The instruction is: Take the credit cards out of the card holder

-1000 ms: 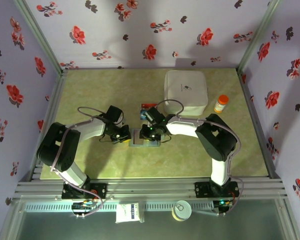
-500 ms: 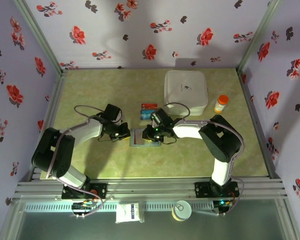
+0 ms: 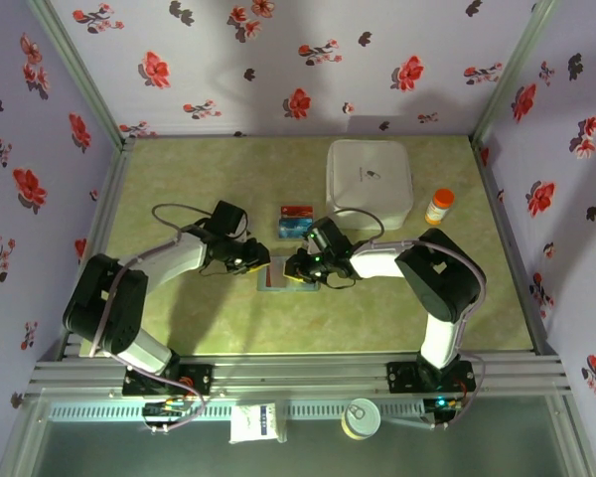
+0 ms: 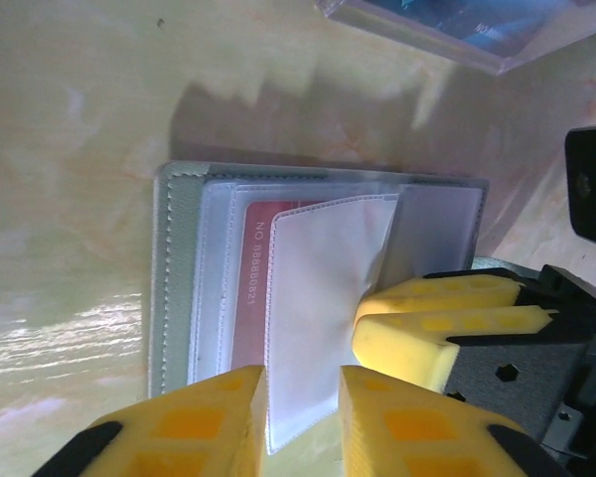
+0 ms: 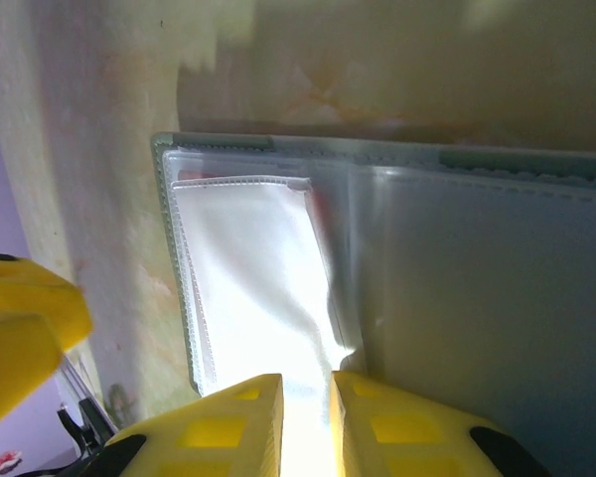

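Hidden: we see one red card (image 4: 253,298) under the clear sleeve (image 4: 318,298); others unclear.
Left claw (image 4: 303,422): narrowly apart astride sleeve; grip unclear.
Right claw (image 5: 306,407): parted over sleeve.
Card holder (image 3: 276,281): open on worktop (image 3: 228,328) between claws.

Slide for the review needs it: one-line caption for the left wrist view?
Left gripper straddles a clear sleeve flap of the open card holder, red card inside; right gripper is parted at the flap.

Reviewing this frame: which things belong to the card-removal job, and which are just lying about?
Job in hand:
- card holder, lying open
- red card in its clear sleeve
- left gripper and right gripper, both at the sleeves

Lying about:
- white box
- orange bottle
- clear plastic box
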Controlling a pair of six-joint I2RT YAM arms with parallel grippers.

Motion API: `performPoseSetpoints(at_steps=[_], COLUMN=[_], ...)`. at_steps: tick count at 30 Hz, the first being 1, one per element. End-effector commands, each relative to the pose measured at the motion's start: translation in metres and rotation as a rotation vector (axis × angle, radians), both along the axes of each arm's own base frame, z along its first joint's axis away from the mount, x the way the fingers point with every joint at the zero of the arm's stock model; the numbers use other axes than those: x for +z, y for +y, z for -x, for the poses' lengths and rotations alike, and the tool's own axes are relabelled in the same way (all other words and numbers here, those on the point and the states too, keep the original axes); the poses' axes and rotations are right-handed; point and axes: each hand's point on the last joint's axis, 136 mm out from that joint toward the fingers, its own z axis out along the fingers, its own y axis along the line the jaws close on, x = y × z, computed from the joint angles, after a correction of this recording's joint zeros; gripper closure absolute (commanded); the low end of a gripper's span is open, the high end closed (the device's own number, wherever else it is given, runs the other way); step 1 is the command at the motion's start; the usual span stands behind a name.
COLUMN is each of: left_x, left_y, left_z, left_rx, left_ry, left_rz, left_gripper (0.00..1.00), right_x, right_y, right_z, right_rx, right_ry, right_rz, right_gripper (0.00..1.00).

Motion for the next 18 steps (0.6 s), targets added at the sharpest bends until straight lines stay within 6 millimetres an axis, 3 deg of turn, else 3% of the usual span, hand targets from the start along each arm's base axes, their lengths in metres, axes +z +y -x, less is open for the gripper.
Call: performPoseSetpoints(at_steps=[1, 18], left_x=[-0.001, -0.022], left_y=[-0.011, -0.025], left_z=[-0.003, 0.003], left_rx=[-0.007, -0.030], left_ry=[0.014, 0.061], left_rz=[0.023, 0.005], left_gripper=[0.73, 0.71], right_x=[-0.007, -0.011], right_y=[-0.006, -0.008], right_z=[0.001, 0.001], right_rx=[-0.026, -0.047], right_ry=[0.027, 0.052], right_rz=[-0.006, -0.066], right_gripper=[0.79, 0.80])
